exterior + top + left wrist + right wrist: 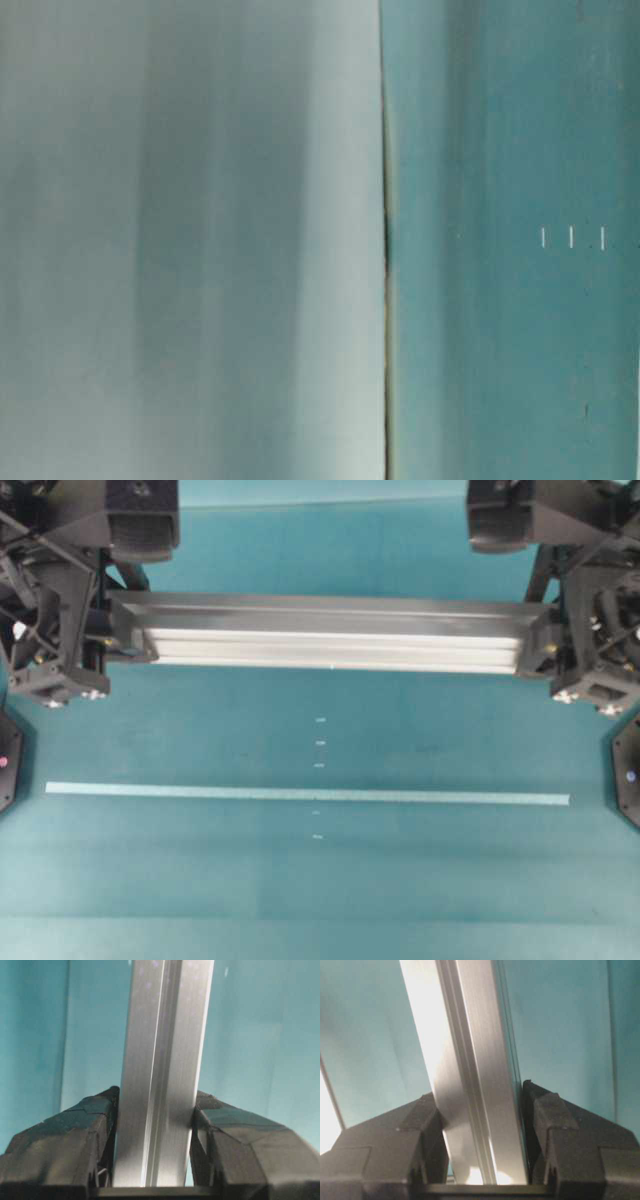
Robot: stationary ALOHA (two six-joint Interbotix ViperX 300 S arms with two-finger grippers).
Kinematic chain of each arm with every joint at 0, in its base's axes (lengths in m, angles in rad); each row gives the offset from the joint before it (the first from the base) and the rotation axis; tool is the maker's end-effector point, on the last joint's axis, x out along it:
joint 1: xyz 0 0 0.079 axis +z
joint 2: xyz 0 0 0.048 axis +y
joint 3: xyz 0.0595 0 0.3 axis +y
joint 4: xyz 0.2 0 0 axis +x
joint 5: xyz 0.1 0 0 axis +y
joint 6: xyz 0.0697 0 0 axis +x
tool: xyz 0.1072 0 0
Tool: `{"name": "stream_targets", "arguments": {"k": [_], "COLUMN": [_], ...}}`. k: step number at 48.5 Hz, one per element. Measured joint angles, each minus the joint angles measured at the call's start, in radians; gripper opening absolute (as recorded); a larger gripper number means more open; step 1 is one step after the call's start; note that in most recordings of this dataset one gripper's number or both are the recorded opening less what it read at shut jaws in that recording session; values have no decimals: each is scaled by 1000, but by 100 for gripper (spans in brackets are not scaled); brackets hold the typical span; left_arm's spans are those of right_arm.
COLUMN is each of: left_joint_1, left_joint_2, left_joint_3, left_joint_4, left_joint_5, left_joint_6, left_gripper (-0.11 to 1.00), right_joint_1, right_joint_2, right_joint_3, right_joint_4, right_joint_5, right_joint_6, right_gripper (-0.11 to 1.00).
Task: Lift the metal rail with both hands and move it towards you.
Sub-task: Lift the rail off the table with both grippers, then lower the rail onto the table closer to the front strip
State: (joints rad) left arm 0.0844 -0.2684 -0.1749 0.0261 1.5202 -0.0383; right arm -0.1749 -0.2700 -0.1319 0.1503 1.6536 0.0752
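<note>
The metal rail is a long grooved silver bar lying crosswise in the overhead view, above the teal table, with an arm at each end. My left gripper is shut on its left end. In the left wrist view both black fingers press the rail from either side, around my left gripper. My right gripper is shut on the right end. The right wrist view shows the rail clamped in my right gripper, sitting slightly askew.
A thin pale tape strip runs across the teal table, nearer than the rail. Small white tick marks line up at the middle. Black fixtures sit at both side edges. A blurred pale grey surface fills the left half of the table-level view.
</note>
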Motion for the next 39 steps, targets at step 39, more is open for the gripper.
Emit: {"name": "stream_targets", "arguments": {"k": [39], "left_joint_1": [-6], "left_joint_2": [17], "left_joint_3": [84], "left_joint_4": [2], "left_joint_5": [8], "left_joint_6": [-9], "left_gripper": [33], "right_joint_1": [3], "right_joint_2": [15], "right_joint_3": [89], "right_joint_4": [0], "right_joint_5": [-35], "right_joint_6": [0], "right_gripper": [42]}}
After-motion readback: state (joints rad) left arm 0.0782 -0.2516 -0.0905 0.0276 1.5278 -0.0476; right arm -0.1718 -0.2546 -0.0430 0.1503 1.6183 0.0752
